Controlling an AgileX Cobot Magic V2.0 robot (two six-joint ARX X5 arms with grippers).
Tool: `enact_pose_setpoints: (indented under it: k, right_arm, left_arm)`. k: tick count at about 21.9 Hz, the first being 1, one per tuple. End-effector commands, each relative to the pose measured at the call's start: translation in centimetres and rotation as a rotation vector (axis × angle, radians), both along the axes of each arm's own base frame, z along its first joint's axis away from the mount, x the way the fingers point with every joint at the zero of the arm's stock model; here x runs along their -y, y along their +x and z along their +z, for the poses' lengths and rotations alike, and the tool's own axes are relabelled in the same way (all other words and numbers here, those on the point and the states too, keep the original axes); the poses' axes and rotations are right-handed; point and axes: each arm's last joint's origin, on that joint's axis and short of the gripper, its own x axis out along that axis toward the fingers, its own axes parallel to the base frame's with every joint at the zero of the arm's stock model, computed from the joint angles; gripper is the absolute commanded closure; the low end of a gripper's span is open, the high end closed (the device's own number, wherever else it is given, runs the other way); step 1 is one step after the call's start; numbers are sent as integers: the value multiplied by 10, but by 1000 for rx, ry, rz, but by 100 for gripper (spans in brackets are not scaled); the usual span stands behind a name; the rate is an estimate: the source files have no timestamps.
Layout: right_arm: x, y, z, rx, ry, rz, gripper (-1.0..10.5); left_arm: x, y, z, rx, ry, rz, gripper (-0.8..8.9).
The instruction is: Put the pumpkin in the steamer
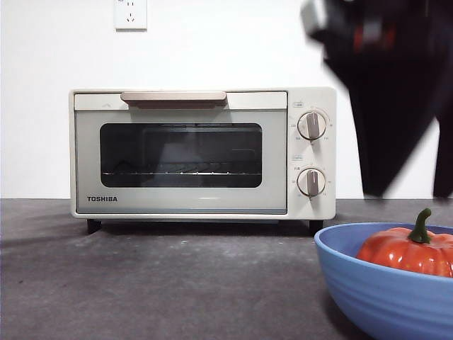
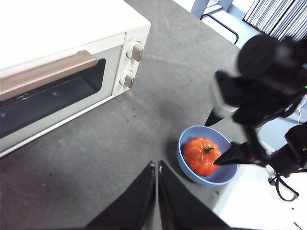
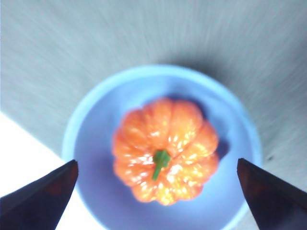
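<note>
Inside, blue bowl [image 3: 91, 143] cradles pumpkin [image 3: 165, 148].

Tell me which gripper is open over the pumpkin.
The right gripper: its jaws spread wide above the pumpkin. The left gripper is shut, away from it.

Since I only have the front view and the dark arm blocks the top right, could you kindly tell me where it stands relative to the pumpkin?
Observer: The right tool hangs directly above the pumpkin, jaws spread wide to either side of it.
Operator: Thank you. Is the pumpkin touching anything but the bowl?
Observer: No, it sits alone in the blue bowl, stem up, with no jaw touching it.
Operator: And the other arm, please?
Observer: The left tool is shut, high over the bare table between the oven and the bowl.
</note>
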Motion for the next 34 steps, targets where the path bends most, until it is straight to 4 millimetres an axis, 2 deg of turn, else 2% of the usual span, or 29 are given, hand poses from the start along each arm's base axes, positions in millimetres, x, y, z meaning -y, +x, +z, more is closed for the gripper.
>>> enact_pose_setpoints:
  k: [1,4,6,11,18,29,34]
  right_arm:
    - [6,-8,30,86,107,-15,389]
    - [24,-25,64,248,263,-20,390]
    - [38,-39,80,331,357,-27,390]
    - [70,-69,101,430,518,-73,390]
    - [85,-84,109,480,608,-99,390]
    - [83,-83,117,539,685,-102,390]
    - [83,-83,117,540,686,-103,390]
  left_arm:
    - [3,8,7,36,-17,-6,796]
    - [8,22,4,13,-25,4,796]
    - [13,36,0,-6,-16,8,796]
    - [27,78,-17,-38,27,68,796]
    - [44,115,-30,7,92,117,796]
    - [66,166,-52,101,115,141,796]
    - [72,179,-66,86,123,147,796]
